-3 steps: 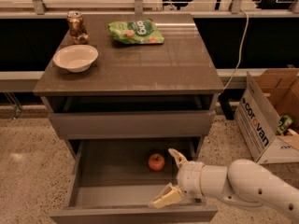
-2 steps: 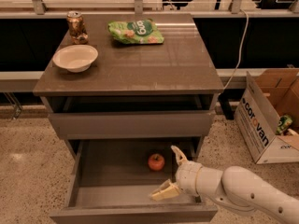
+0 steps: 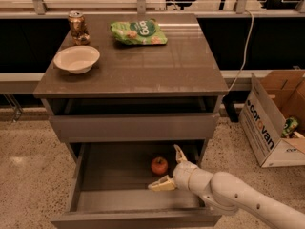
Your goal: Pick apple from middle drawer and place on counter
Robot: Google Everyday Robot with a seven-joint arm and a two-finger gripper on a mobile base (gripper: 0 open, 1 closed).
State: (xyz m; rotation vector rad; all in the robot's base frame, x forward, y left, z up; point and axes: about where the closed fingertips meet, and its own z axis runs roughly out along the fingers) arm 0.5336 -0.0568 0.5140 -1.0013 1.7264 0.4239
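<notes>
The apple [image 3: 159, 165] is small, round and red-orange. It sits on the grey floor of the open middle drawer [image 3: 114, 175], toward the right rear. My gripper [image 3: 169, 168] is inside the drawer just right of and in front of the apple, open, with one fingertip behind it and one in front; it does not touch the apple. The white arm reaches in from the lower right. The counter [image 3: 157, 66] tops the grey cabinet above.
On the counter stand a white bowl [image 3: 76, 59], a crushed can [image 3: 77, 26] and a green snack bag [image 3: 138, 32]. A shallower drawer [image 3: 133, 126] above stands slightly open. A cardboard box [image 3: 274, 120] stands on the floor at right.
My gripper has moved left and deeper into the drawer, closer to the apple. The apple has not moved.
</notes>
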